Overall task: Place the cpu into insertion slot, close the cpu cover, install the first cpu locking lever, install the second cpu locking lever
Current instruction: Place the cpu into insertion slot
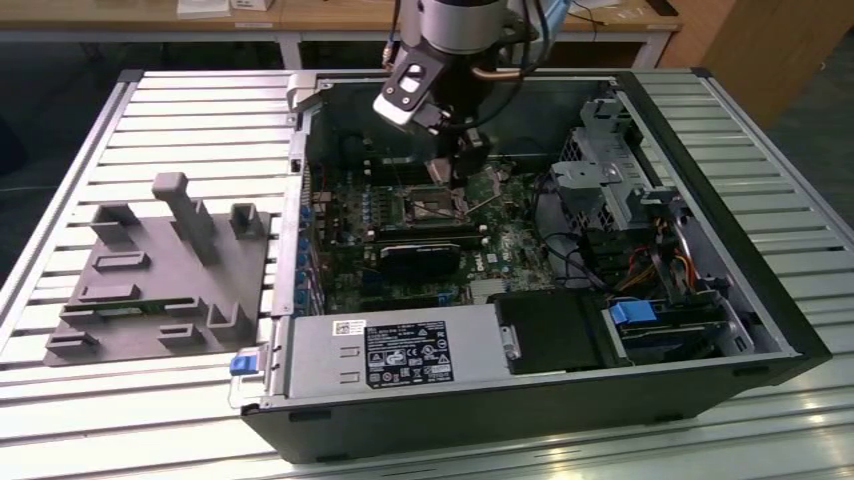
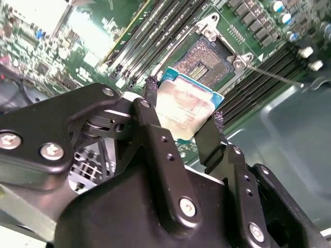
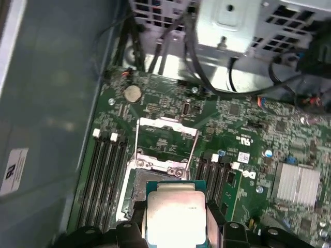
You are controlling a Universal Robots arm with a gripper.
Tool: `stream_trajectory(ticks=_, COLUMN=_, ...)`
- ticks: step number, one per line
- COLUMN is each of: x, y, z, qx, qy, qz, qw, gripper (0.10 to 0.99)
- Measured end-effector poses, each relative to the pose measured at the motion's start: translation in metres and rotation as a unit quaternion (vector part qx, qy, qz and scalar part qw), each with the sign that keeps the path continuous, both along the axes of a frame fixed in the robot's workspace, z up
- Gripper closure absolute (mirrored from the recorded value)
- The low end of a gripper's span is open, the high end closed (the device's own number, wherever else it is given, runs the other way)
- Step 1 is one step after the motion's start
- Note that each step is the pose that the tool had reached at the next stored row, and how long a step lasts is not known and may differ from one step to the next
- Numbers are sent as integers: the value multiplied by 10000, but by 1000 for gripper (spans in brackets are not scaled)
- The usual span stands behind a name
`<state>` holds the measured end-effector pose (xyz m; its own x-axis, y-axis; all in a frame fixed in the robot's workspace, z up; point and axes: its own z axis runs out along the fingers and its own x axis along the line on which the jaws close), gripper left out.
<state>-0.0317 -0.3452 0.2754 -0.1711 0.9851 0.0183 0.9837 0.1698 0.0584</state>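
One flat square chip with a dull silver-grey top and a teal edge, the cpu (image 2: 189, 111), is pinched by two opposite edges between the two jaws of the black gripper (image 2: 183, 103). Just past the jaw tips is one square silver-rimmed insertion slot (image 2: 204, 59), dark centre bare. Beyond that, one thin silver frame, the cpu cover (image 3: 165, 124), stands flipped open. It's all on a green motherboard (image 3: 248, 119) inside one open black computer case (image 1: 534, 415).

Power supply label (image 1: 407, 352): print illegible
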Motion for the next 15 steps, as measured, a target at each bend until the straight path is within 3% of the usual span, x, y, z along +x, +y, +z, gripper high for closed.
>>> stream_trajectory(ticks=4, x=0, y=0, z=-14, qx=1, qy=0, qz=-368, qw=9993, gripper=549)
stream_trajectory(ticks=8, x=-2, y=2, z=-51, qx=1, qy=0, qz=-706, qw=9975, gripper=549)
stream_trajectory(ticks=15, x=-9, y=42, z=-174, qx=0, qy=0, qz=-817, qw=9967, gripper=549)
